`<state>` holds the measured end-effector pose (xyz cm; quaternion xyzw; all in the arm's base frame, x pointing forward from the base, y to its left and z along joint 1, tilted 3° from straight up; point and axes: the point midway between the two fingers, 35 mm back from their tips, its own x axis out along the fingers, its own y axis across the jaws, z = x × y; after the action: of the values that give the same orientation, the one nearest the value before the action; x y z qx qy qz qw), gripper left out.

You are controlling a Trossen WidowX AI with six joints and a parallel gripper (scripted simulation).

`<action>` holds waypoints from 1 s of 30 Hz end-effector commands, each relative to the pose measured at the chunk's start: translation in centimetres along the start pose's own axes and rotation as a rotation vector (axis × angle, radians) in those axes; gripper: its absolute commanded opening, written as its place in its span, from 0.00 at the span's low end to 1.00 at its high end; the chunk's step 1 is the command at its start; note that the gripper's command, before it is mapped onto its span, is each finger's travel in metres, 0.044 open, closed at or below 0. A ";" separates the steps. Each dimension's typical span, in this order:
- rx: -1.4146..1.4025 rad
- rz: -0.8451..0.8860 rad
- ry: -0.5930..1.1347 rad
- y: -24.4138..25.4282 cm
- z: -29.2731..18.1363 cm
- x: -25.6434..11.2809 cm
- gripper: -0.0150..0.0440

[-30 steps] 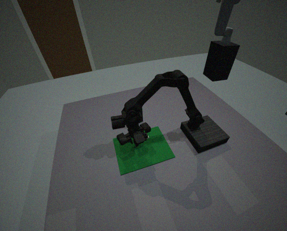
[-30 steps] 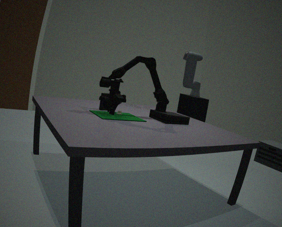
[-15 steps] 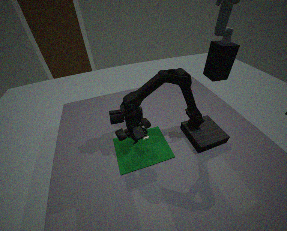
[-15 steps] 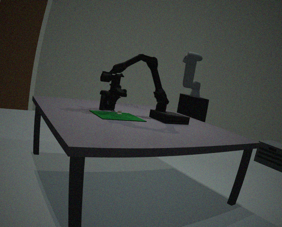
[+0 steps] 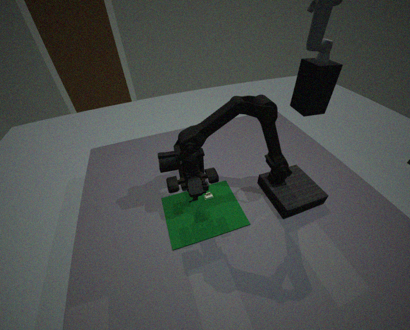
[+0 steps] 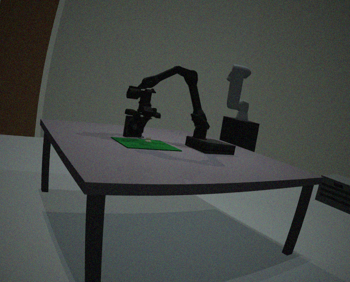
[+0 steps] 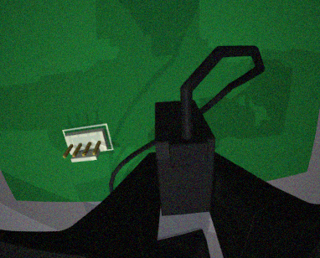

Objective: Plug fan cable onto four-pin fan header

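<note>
My gripper [image 7: 179, 159] [image 5: 195, 196] is shut on the black fan plug [image 7: 185, 180], one finger on each side. A black cable loop [image 7: 235, 51] rises from the plug and runs back past its left side. The four-pin header [image 7: 89, 140] [image 5: 208, 195] [image 6: 148, 139] is white with bare brass pins. It stands on the green board [image 7: 30, 100] [image 5: 215, 227] [image 6: 138, 144], left of the plug in the wrist view and apart from it. The plug's height over the board is hard to tell; the gripper largely hides it in the top and exterior views.
The black fan [image 6: 130, 128] stands beside the board's far edge, close by the gripper; the arm hides it in the top view. The arm's base block [image 5: 297, 195] [image 6: 210, 145] is on the table [image 5: 119, 284] [image 6: 199, 172], right of the board.
</note>
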<state>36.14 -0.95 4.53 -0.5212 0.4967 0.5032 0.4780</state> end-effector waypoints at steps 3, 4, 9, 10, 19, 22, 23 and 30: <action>0.231 0.005 -0.002 1.0 -0.3 0.1 0.25; 0.266 0.005 -0.002 1.2 -0.4 0.1 0.25; 0.440 0.006 -0.001 1.9 -0.6 0.1 0.25; 0.475 0.006 -0.001 2.0 -0.7 0.1 0.25; 0.788 0.007 0.000 3.3 -1.1 0.1 0.25; 0.893 0.007 0.001 3.8 -1.2 0.2 0.25; 0.927 0.007 0.001 3.9 -1.2 0.2 0.25; 1.171 0.008 0.003 5.0 -1.5 0.2 0.25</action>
<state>31.91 -2.51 4.50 -0.2150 0.6823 0.1911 0.6722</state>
